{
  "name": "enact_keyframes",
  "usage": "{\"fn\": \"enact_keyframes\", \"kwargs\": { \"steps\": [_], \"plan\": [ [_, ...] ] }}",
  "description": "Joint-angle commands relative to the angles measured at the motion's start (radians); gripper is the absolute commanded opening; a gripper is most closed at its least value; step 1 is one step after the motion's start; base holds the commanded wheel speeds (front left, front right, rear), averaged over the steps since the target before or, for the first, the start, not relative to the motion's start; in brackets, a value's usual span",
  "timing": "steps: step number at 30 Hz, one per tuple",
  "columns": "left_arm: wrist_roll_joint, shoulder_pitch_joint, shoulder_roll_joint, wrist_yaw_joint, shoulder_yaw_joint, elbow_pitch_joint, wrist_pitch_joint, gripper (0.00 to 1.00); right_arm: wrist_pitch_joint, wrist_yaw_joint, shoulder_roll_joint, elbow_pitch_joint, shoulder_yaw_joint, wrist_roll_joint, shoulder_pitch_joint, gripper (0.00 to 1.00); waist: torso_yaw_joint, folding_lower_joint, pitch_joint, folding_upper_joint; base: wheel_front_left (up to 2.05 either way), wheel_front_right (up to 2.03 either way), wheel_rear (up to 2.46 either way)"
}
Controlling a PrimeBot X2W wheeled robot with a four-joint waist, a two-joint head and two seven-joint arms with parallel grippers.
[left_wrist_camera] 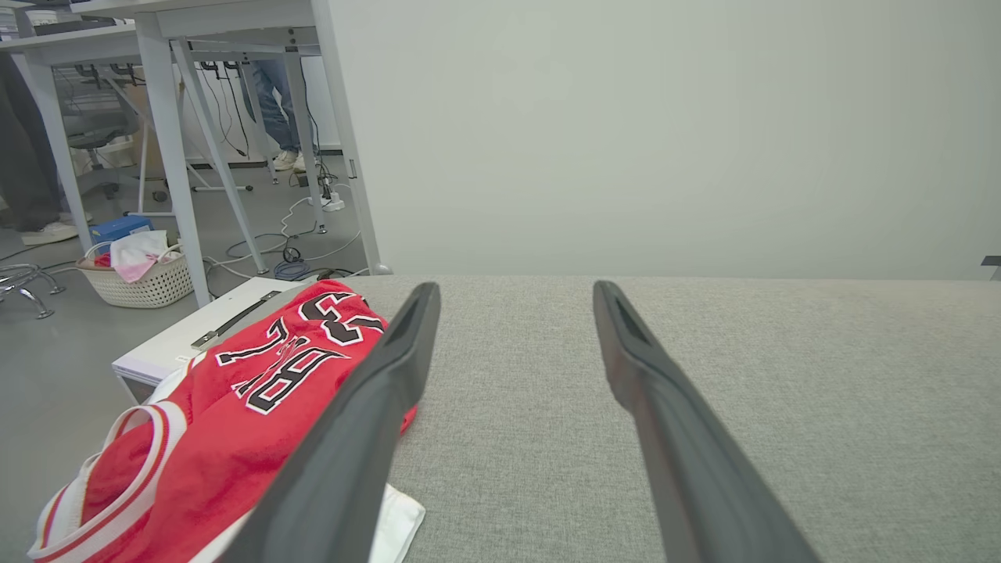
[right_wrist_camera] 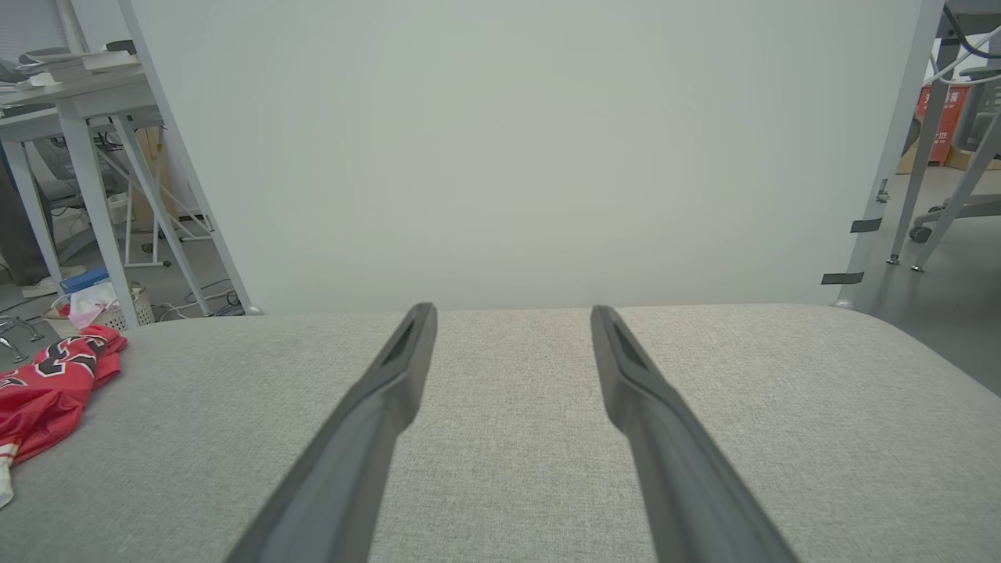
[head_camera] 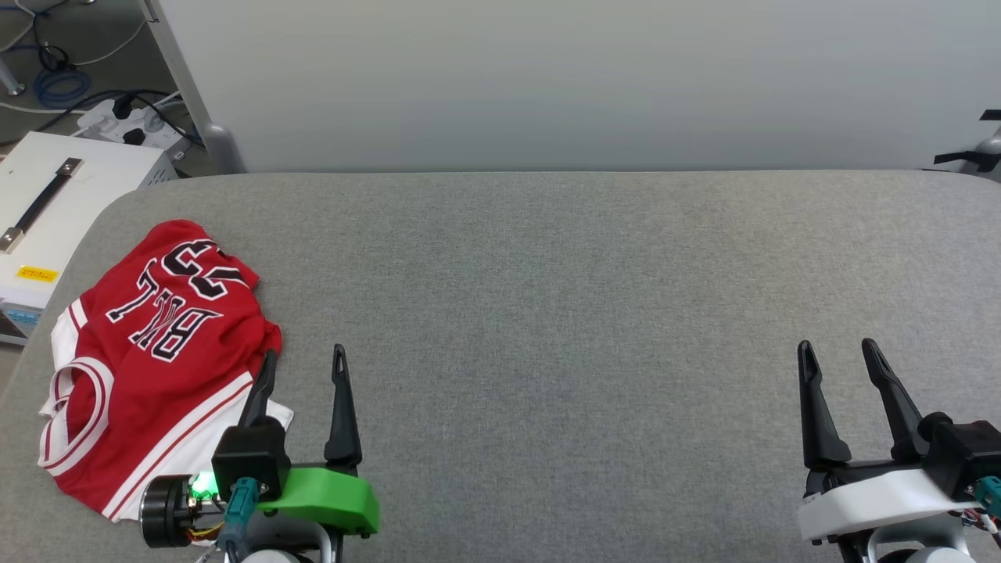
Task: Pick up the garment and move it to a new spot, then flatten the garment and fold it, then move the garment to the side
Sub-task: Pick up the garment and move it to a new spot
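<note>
The garment point(head_camera: 156, 352), a red jersey with black white-outlined lettering face up and white striped trim, lies crumpled at the left end of the grey padded table point(head_camera: 547, 313). My left gripper point(head_camera: 305, 363) stands open at the garment's right edge, its left finger over the cloth, nothing between the fingers. In the left wrist view the garment point(left_wrist_camera: 235, 407) lies left of the open left gripper point(left_wrist_camera: 512, 293). My right gripper point(head_camera: 837, 352) is open over bare table at the lower right. The right wrist view has the garment point(right_wrist_camera: 47, 391) far left of the right gripper point(right_wrist_camera: 512, 313).
A pale partition wall point(head_camera: 547, 78) runs along the table's far edge. A white case with a handle point(head_camera: 47, 203) and a power strip with cables point(head_camera: 133, 121) sit off the table's left. A laundry basket point(left_wrist_camera: 141, 274), desk legs and a person's legs point(left_wrist_camera: 274, 102) stand beyond.
</note>
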Motion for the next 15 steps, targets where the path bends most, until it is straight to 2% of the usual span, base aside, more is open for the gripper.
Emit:
{"fn": "enact_keyframes", "kwargs": {
  "steps": [1, 15],
  "plan": [
    [-0.009, -0.017, -0.004, 0.008, -0.002, 0.002, -0.012, 1.00, -0.012, -0.001, -0.001, -0.005, -0.003, 0.013, 0.014, 1.00, 0.000, 0.0000, 0.000, 0.0000, 0.00, 0.00, 0.00],
    [-0.013, -0.032, -0.004, 0.026, -0.013, 0.011, -0.041, 1.00, -0.041, -0.001, -0.001, -0.007, -0.001, 0.025, 0.019, 1.00, 0.029, 0.0000, 0.016, 0.0000, 0.00, 0.00, 0.00]
  ]
}}
